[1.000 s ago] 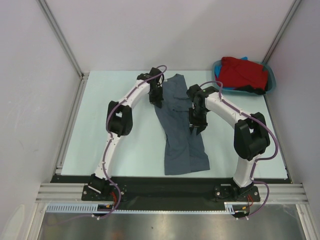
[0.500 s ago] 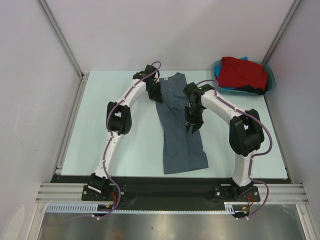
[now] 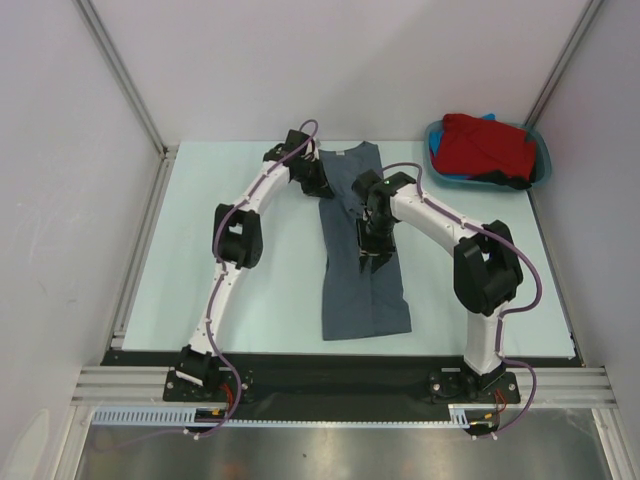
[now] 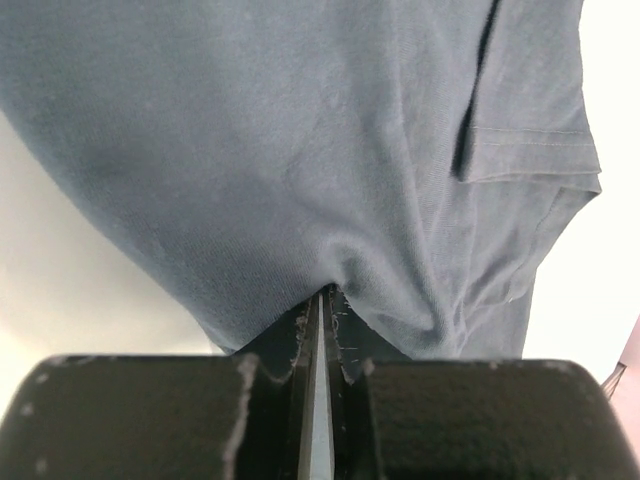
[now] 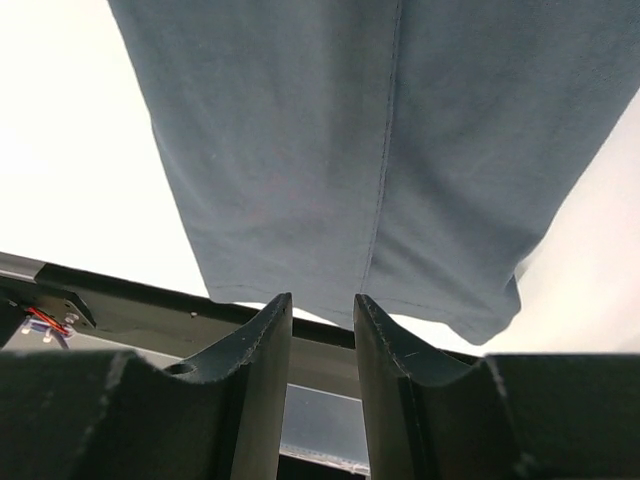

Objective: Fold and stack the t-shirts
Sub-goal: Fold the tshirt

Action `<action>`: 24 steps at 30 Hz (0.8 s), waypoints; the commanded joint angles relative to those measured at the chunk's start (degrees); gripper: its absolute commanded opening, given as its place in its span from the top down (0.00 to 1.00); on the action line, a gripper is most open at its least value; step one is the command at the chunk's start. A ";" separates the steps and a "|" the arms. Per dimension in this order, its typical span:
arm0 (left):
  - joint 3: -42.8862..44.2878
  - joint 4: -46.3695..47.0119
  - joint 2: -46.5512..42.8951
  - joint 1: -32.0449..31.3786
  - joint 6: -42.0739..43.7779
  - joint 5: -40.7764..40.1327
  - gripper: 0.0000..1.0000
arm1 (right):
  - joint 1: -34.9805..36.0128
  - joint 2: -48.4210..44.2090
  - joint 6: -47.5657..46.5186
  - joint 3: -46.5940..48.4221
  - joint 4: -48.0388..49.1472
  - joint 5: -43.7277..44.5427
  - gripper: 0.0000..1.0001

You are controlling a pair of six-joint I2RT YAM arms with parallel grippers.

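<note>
Plain slate-grey cloth t-shirt (image 3: pixel 366 290) lay as a long strip from the far edge of the pale counter (image 3: pixel 260 290) toward its near edge. Left gripper (image 4: pixel 322 300) pinched its far end; right gripper (image 3: pixel 372 250), narrowly parted, held nothing. One-sided pulling could skew the fold.

The top view looks down from above and behind the two arm bases, faces the far wall and takes in the whole tabletop (image 3: pixel 200 260). The left wrist camera sits just behind the left end effector (image 4: pixel 322 300), so near the slate-grey t-shirt (image 3: pixel 365 300) that cloth fills most of its picture. The right wrist camera looks past the right end effector (image 5: pixel 320 305) along the same shirt toward the near tabletop edge (from a little farther off). All three views share that shirt.
</note>
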 commanded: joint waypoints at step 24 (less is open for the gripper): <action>-56.48 9.26 -55.83 -0.61 1.58 -6.17 0.76 | -10.84 -21.87 5.73 -26.82 6.54 6.90 0.30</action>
